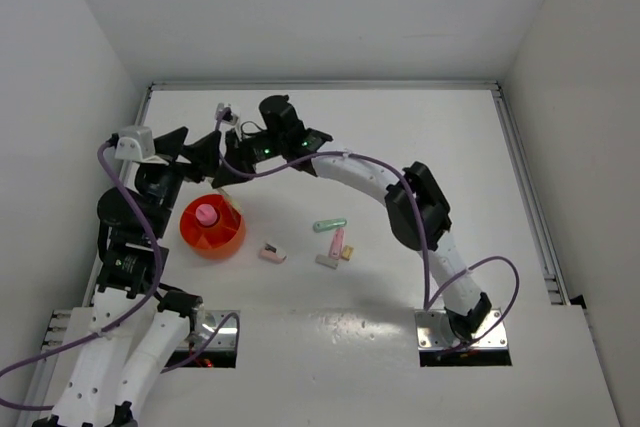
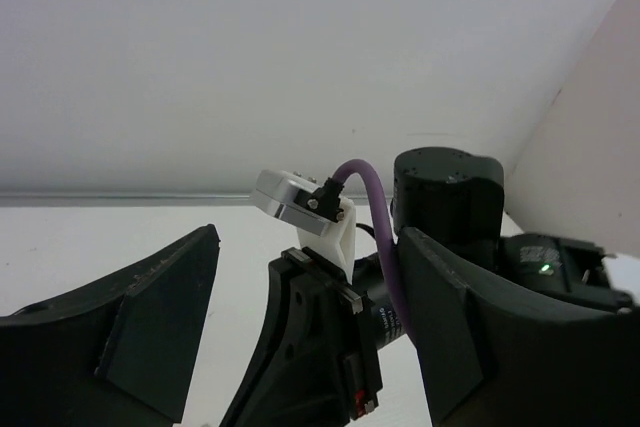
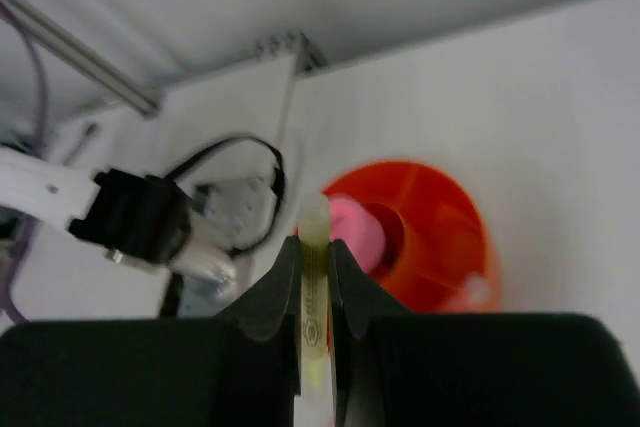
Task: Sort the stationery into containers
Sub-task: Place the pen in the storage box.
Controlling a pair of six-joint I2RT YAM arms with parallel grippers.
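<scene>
The orange bowl (image 1: pixel 212 230) with inner dividers stands at the left, with a pink-capped tube (image 1: pixel 207 214) upright in it. My right gripper (image 3: pixel 316 257) is shut on a thin yellow-green pen (image 3: pixel 314 247) and holds it above the bowl's (image 3: pixel 430 237) back-right rim, beside the pink cap (image 3: pixel 355 229). In the top view the right gripper (image 1: pixel 226 179) is just behind the bowl. My left gripper (image 2: pixel 310 347) is open and empty, with the right arm's wrist beyond its fingers (image 2: pixel 150 327). In the top view the left gripper (image 1: pixel 200 152) is behind and left of the bowl.
On the table right of the bowl lie a mint-green marker (image 1: pixel 329 224), a pink marker (image 1: pixel 338 242), a white eraser (image 1: pixel 326 260), a yellow eraser (image 1: pixel 346 253) and a pink eraser (image 1: pixel 272 253). White walls enclose the table on three sides.
</scene>
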